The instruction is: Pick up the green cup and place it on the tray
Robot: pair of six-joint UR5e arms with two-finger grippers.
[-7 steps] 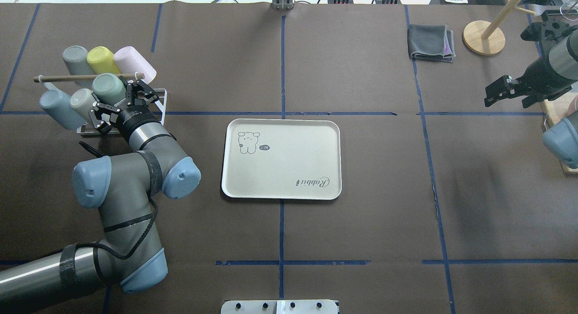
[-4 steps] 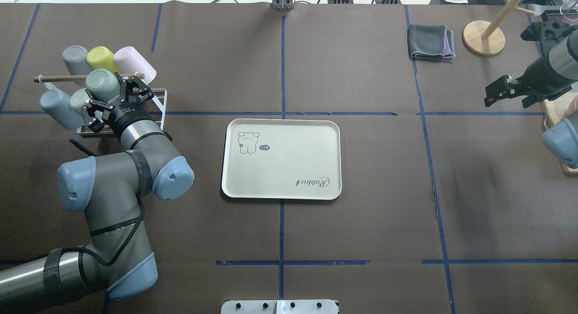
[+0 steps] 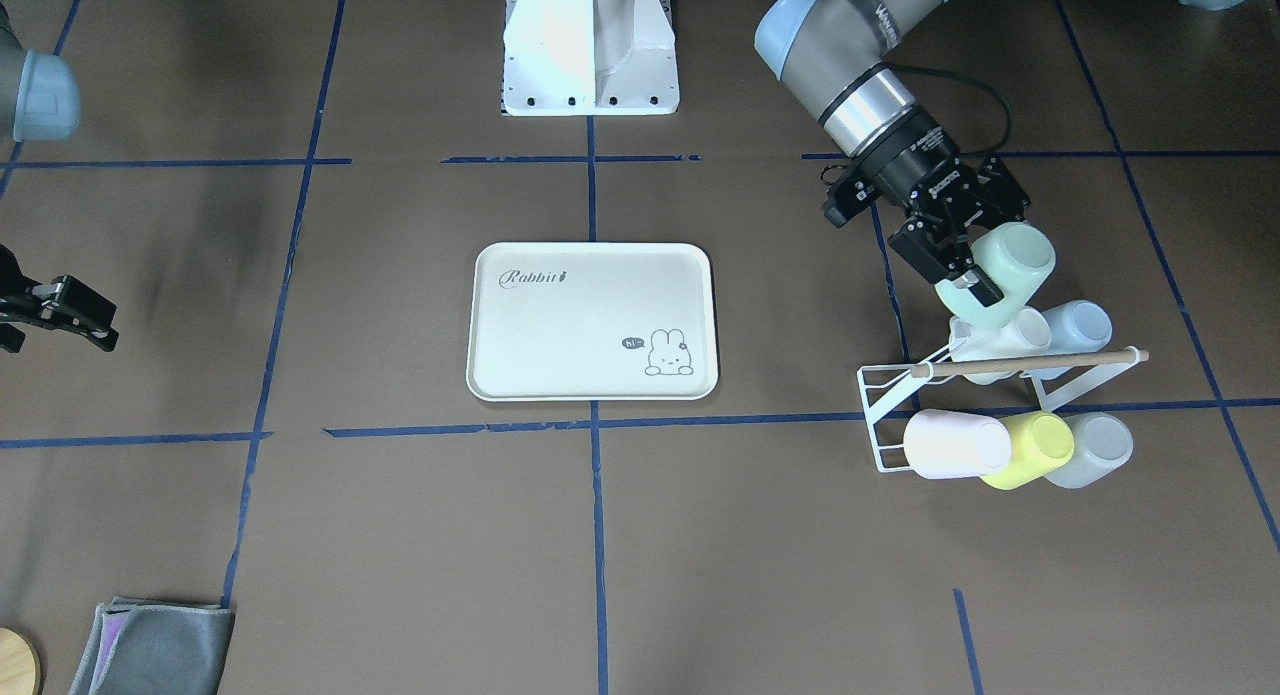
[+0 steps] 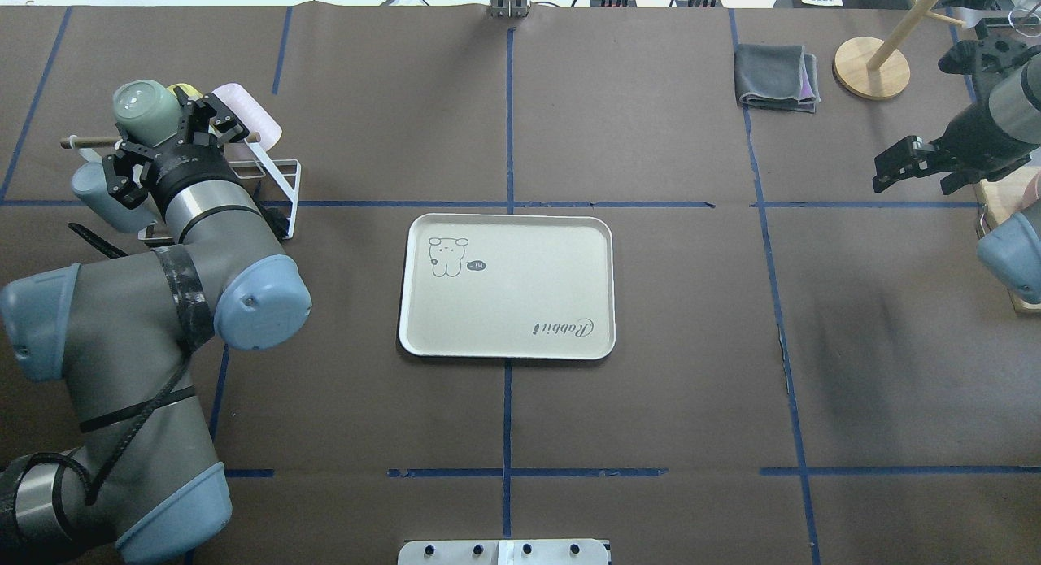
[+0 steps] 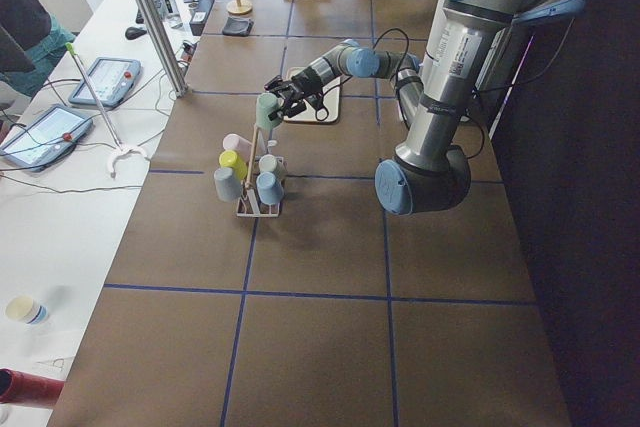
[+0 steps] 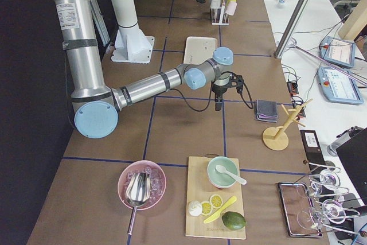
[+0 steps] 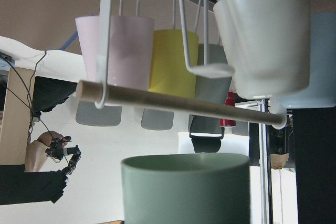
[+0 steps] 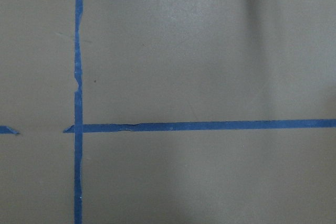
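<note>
My left gripper is shut on the pale mint-green cup and holds it tilted in the air above the white wire cup rack. The green cup also shows in the front view, between the fingers, and at the bottom of the left wrist view. The cream "Rabbit" tray lies flat at the table's middle, to the right of the held cup, with nothing on it. My right gripper hangs open and empty at the far right.
The rack holds pink, yellow, grey, pale blue and white cups under a wooden rod. A folded grey cloth and a wooden stand sit at the back right.
My left gripper has lifted the green cup off the rack and moved it up and to the overhead view's far left. The right arm has barely moved.
</note>
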